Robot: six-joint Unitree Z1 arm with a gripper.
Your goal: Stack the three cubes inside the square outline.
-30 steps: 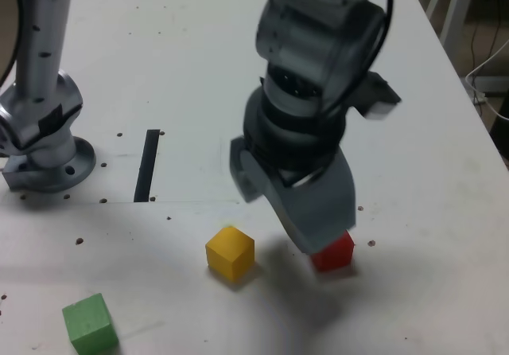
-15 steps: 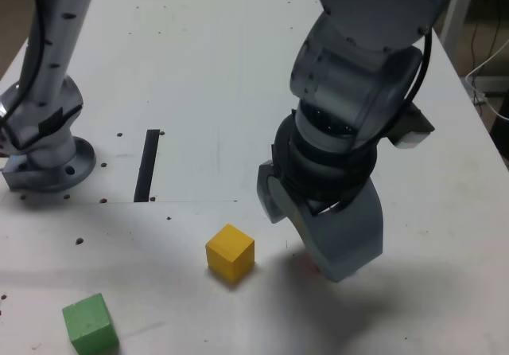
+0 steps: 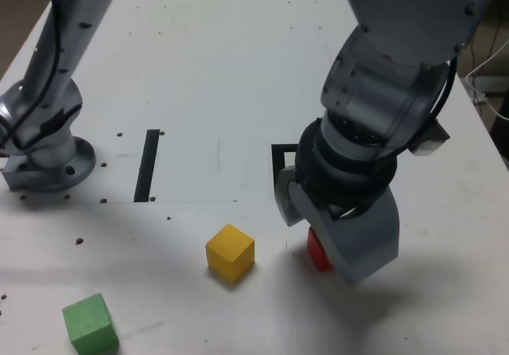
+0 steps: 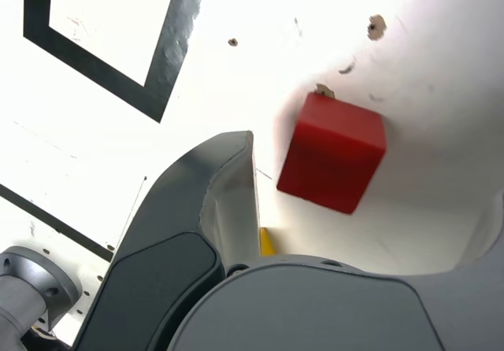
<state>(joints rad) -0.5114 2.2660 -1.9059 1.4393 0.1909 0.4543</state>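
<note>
Red cube (image 4: 332, 162) sits on the white surface (image 3: 199, 68) between the spread jaws of the end effector (image 3: 338, 239), untouched, just beside the square outline (image 4: 102, 36). Yellow cube (image 3: 230, 252) and green cube (image 3: 90, 322) lie apart.

**Matt blocks, painted board, satin grey arm**

The red cube (image 4: 332, 162) looked matt and smooth, as did the yellow cube (image 3: 230, 252) and the green cube (image 3: 90, 322). The surface (image 3: 199, 68) was white, painted-looking, scuffed and pocked with small holes. The square outline (image 4: 102, 40) appeared flat matt black. The gripper (image 3: 338, 232) wore smooth grey casing with a dull satin sheen; its base (image 3: 48, 160) looked like brushed metal.
</note>
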